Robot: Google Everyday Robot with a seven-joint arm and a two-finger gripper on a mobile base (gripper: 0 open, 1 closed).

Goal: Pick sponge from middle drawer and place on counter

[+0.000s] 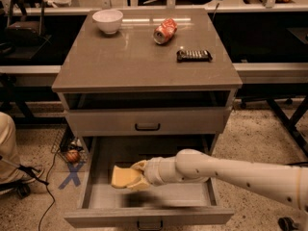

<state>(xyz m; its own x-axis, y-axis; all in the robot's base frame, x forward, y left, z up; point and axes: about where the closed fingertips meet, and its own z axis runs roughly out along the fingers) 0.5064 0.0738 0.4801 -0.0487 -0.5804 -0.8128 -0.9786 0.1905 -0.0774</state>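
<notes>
The pale yellow sponge [123, 176] is held in my gripper [137, 175], lifted above the grey floor of the open middle drawer [101, 159]. The gripper's pale fingers [138, 166] close around the sponge's right end. My white arm reaches in from the lower right across the drawer. The grey-brown counter [130, 57] is the top of the cabinet above.
On the counter stand a white bowl [108, 20], a crushed red can [165, 31] and a dark flat bar [194, 55]. A shallower closed drawer [147, 121] with a black handle sits above the open one. A blue X mark [72, 174] is on the floor at the left.
</notes>
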